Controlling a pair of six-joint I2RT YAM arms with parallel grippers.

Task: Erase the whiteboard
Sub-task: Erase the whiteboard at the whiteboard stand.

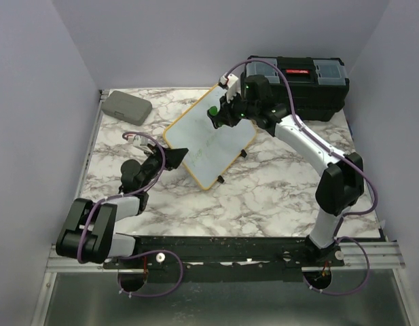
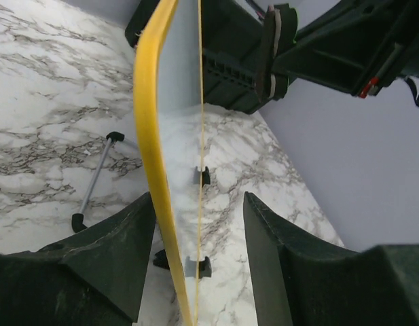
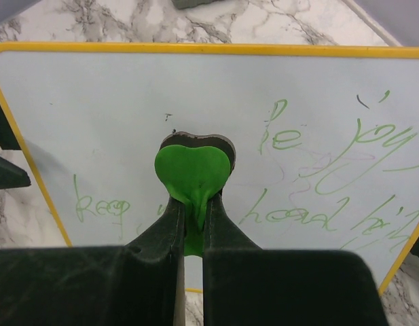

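Note:
The whiteboard [image 1: 209, 146] has a yellow frame and lies tilted on the marble table, with faint green handwriting on it [image 3: 318, 176]. My right gripper [image 1: 214, 114] [image 3: 193, 200] is shut on a green heart-shaped eraser [image 1: 212, 109] [image 3: 192, 166], which sits against the board's upper middle. My left gripper [image 1: 174, 157] [image 2: 199, 204] is open with its jaws either side of the board's left edge. The yellow frame [image 2: 147, 122] runs beside the left finger, and there is a gap to the right finger.
A black toolbox [image 1: 307, 85] [image 2: 229, 75] stands at the back right, behind the right arm. A flat grey case [image 1: 126, 106] lies at the back left. A thin grey rod with black ends [image 2: 94, 183] lies on the table by the board. Walls close in on three sides.

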